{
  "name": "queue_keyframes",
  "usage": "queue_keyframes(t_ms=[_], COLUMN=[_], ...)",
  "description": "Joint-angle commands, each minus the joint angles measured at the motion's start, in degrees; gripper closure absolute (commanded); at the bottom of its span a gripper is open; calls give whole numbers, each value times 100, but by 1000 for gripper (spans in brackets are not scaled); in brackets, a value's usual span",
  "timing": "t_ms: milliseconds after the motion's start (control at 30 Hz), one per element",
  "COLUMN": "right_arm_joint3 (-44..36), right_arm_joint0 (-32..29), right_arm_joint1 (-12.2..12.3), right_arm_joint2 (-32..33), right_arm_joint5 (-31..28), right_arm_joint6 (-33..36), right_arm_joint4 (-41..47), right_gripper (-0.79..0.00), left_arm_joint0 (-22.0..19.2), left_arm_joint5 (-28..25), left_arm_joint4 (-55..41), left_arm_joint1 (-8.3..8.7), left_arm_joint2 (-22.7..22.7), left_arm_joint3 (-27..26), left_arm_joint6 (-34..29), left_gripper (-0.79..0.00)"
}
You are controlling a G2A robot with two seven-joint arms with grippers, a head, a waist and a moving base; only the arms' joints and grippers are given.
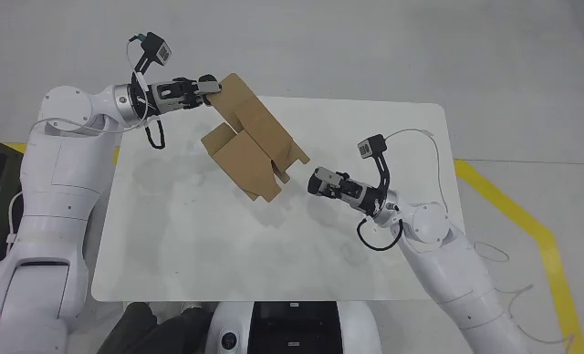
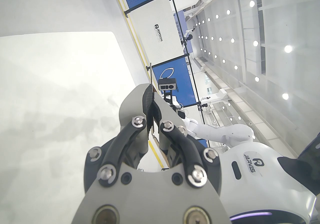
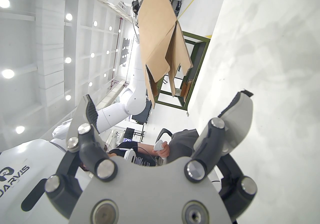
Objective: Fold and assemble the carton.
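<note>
Carton (image 1: 251, 149) hung half-opened over the worktop's (image 1: 274, 263) far left part, lifted clear of it, with your left claw (image 1: 213, 89) pinched shut on its upper corner. Your right claw (image 1: 315, 182) stood wide and empty over the worktop's middle, just short of the loose flaps. The step looked like squaring the sleeve. You'd have done best to take one lower panel edge, not a flap, and push along the crease while the left held firm, since a one-corner grip probably let the board twist.

Overhead camera down on table (image 1: 182, 249); wrist cameras close behind left hand (image 2: 151, 96), right hand (image 3: 166, 96); carton (image 1: 255, 144) shared.
</note>
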Motion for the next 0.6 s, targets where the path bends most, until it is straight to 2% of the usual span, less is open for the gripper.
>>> queue_keyframes(t_ms=[0, 200, 567], right_arm_joint3=[-68, -259, -509], right_arm_joint0=[-62, -145, -100], right_arm_joint1=[-11, -62, -134], right_arm_joint2=[-29, -314, -551], right_arm_joint5=[38, 56, -307], right_arm_joint6=[-66, 234, 360], right_arm_joint4=[123, 509, 586], right_gripper=[-785, -785, -785], left_arm_joint0=[0, 0, 0], left_arm_joint5=[0, 0, 0], left_arm_joint4=[0, 0, 0], left_arm_joint1=[0, 0, 0], left_arm_joint2=[0, 0, 0], left_arm_joint3=[0, 0, 0], left_arm_joint6=[0, 0, 0], left_gripper=[0, 0, 0])
